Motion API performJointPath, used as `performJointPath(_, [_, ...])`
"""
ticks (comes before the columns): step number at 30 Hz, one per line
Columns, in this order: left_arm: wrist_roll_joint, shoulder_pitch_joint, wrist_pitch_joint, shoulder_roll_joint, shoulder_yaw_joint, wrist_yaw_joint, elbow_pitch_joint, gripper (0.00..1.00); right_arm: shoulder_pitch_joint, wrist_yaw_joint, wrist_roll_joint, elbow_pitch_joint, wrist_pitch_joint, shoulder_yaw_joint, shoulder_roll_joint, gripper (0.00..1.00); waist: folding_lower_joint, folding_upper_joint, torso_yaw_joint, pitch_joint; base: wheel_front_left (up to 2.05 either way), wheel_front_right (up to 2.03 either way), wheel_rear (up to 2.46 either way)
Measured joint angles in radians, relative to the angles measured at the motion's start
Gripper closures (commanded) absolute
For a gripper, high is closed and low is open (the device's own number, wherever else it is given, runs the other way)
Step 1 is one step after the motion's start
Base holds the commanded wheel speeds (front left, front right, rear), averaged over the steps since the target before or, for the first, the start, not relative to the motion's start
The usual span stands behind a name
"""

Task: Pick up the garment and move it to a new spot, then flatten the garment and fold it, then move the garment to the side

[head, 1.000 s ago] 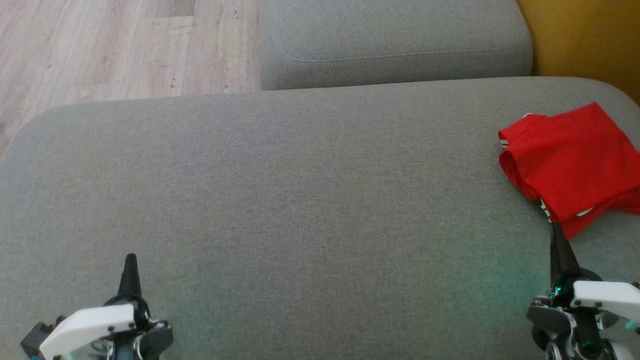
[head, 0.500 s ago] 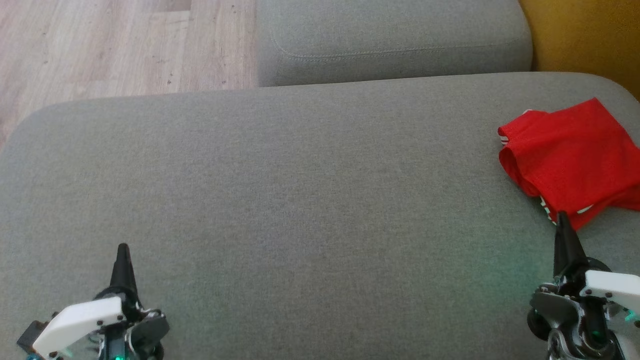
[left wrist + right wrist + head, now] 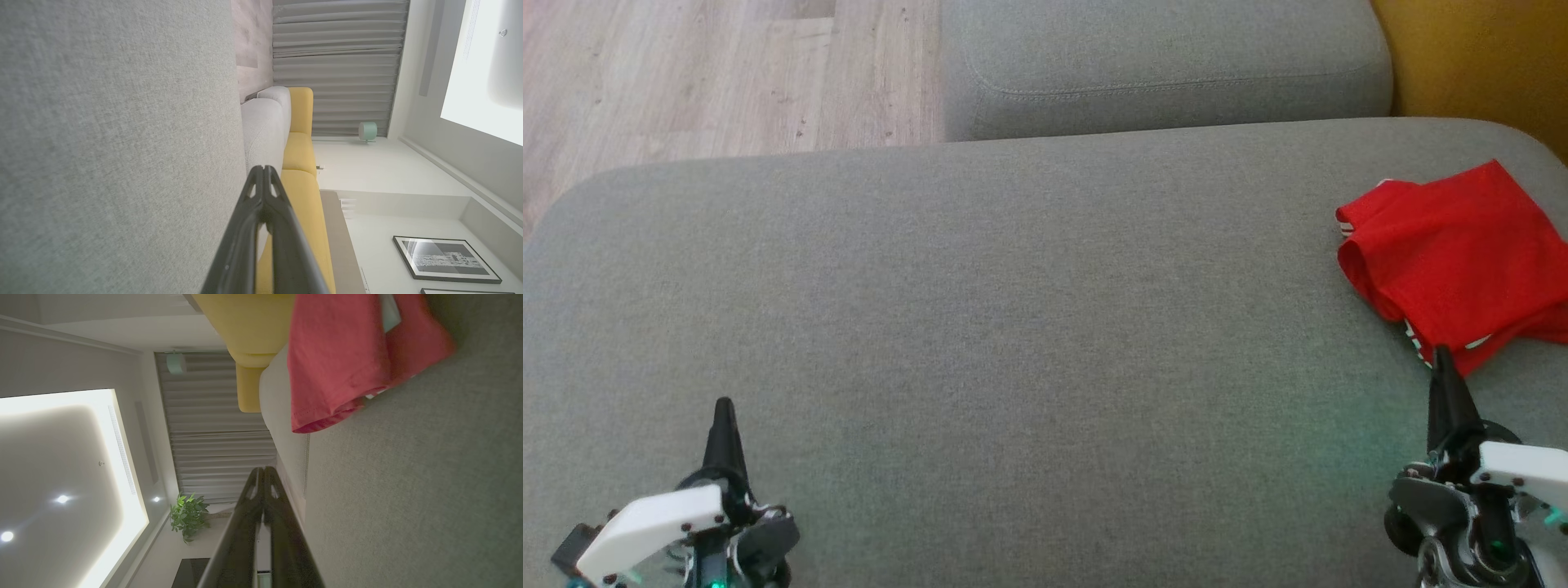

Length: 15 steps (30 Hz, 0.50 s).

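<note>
A red garment [image 3: 1462, 253] with white trim lies folded in a loose heap at the right edge of the grey sofa seat [image 3: 1013, 310]. In the right wrist view the red garment [image 3: 339, 363] sits ahead of the fingertips, apart from them. My right gripper [image 3: 1443, 359] is shut and empty, its tip just below the garment's near corner. At the lower left, far from the cloth, my left gripper [image 3: 723, 408] hovers over bare cushion, shut and empty. The wrist views show the left gripper [image 3: 263, 169] and the right gripper [image 3: 263, 470] with fingers pressed together.
A second grey cushion [image 3: 1168, 65] sits behind the seat. Wooden floor [image 3: 686, 73] lies at the upper left and a yellow sofa [image 3: 1478, 57] at the upper right. The seat's rounded left edge is near my left arm.
Over the last second the head camera shifted slightly, so the whole scene slid up. Both grippers moved a little forward in view; since half a second ago nothing has changed.
</note>
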State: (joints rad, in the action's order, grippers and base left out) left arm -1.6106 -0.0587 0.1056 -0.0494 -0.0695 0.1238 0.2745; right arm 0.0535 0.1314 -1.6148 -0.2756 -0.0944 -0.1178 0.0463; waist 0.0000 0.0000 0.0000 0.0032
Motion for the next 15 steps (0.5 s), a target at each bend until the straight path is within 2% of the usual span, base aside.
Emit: performJointPath(15, [0.0, 0.0, 0.0, 0.001, -0.001, 0.0, 0.0, 1.0, 0.0, 0.0, 0.0, 0.0, -0.004, -0.005, 0.0, 1.0, 0.0, 0.0, 0.0, 0.0, 0.0, 0.0, 0.0])
